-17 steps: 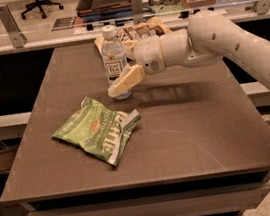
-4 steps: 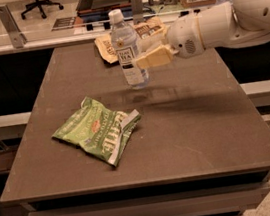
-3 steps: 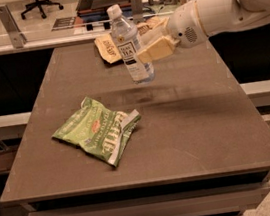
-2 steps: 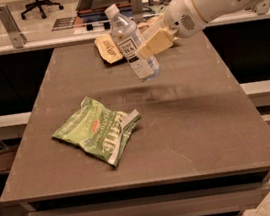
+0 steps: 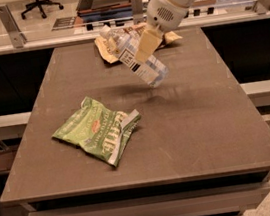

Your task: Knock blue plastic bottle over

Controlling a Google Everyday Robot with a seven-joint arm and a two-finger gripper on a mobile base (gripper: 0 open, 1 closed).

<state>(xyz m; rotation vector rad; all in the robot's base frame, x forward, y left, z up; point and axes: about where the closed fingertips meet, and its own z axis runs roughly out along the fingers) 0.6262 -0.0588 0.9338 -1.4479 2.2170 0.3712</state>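
The blue plastic bottle is clear with a white cap and a white label. It hangs tilted in the air above the far middle of the table, cap up to the left and base down to the right, with its shadow on the tabletop below. My gripper reaches in from the upper right and is shut on the bottle's middle. One cream finger lies across the front of the bottle; the other is hidden behind it.
A green snack bag lies on the left middle of the brown table. A brown snack bag lies at the far edge behind the bottle. A counter with rails runs behind the table.
My gripper has risen with the bottle in it. The bottle has left the table and tilted further, its cap leaning to the left.
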